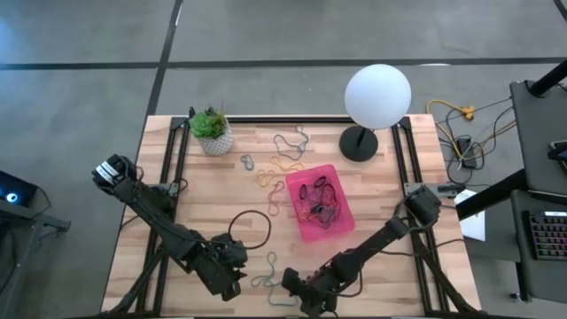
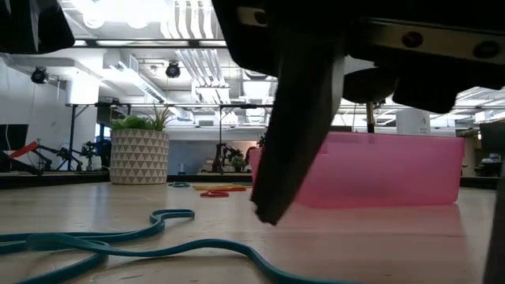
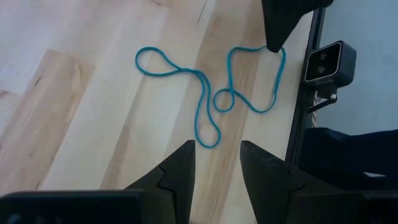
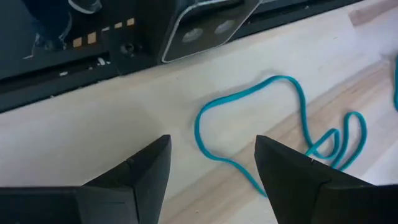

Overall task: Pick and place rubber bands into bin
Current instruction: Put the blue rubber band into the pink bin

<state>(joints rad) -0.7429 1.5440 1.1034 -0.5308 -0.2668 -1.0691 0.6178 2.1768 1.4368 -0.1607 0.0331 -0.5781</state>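
Note:
A teal rubber band [image 1: 266, 271] lies slack in twisted loops on the wood near the table's near edge, between my two grippers. My left gripper [image 1: 232, 270] is open, just left of it; in the left wrist view the teal band [image 3: 205, 93] lies ahead of the left gripper [image 3: 217, 152]. My right gripper [image 4: 212, 146] is open and low at the band's right end [image 4: 249, 112], its fingers on either side of that end loop. The pink bin [image 1: 319, 202] sits right of centre with several bands inside. More bands [image 1: 275, 168] lie scattered beyond it. My right gripper has one fingertip [image 3: 272, 45] standing at the teal band's end loop [image 3: 277, 56], coming slanting down from the table's near right. I cannot tell whether it touches the band. The band lies flat on the table.
A black cable of my left arm loops left of the bin. A potted plant [image 1: 213, 131] and a white globe lamp [image 1: 376, 97] stand along the far edge. A small camera [image 3: 329, 62] sits at the near edge close to the teal band. Black rails [image 1: 177, 168] run down both sides.

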